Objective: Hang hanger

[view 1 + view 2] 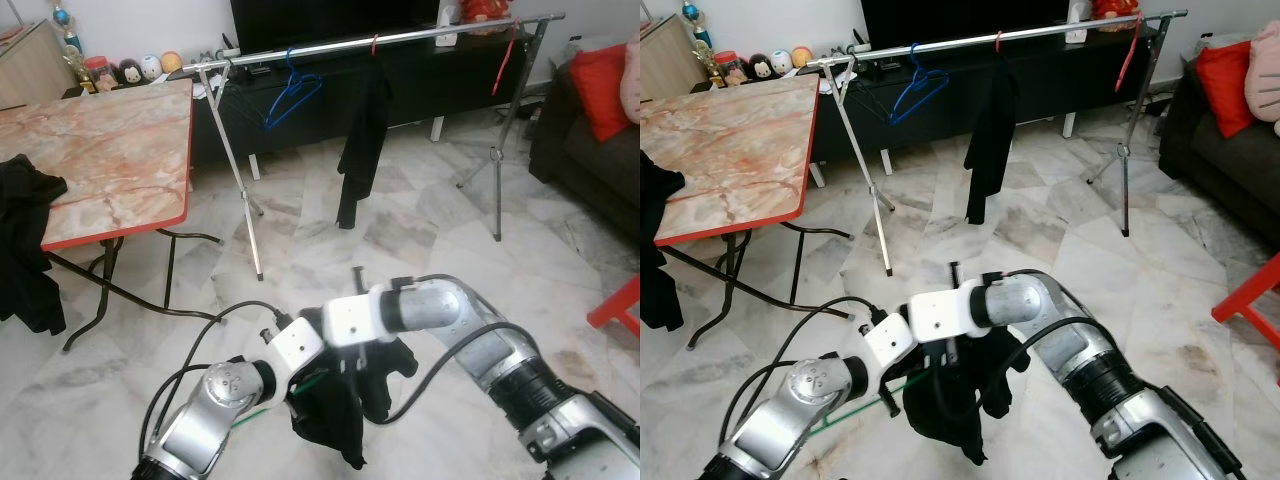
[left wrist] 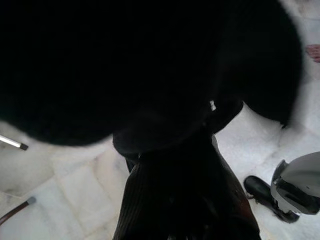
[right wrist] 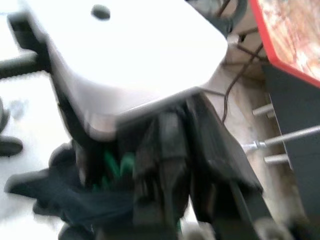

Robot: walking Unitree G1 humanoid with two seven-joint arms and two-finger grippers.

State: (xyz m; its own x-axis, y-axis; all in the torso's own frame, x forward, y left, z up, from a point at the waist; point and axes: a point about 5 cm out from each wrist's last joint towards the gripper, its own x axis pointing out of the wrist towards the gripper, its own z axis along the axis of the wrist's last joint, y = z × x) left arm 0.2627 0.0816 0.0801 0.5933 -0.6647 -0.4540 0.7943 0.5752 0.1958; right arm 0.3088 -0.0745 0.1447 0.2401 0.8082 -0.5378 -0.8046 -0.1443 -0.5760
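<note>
Two tools meet low over the marble floor: the left tool and right tool are bunched into a black garment with a green hanger; finger spread cannot be told. Fitting the garment onto the hanger is judged under way. A lift toward the rail is needed only once the garment is fitted, between the blue hanger and hung black garment. The surface stands left.
</note>
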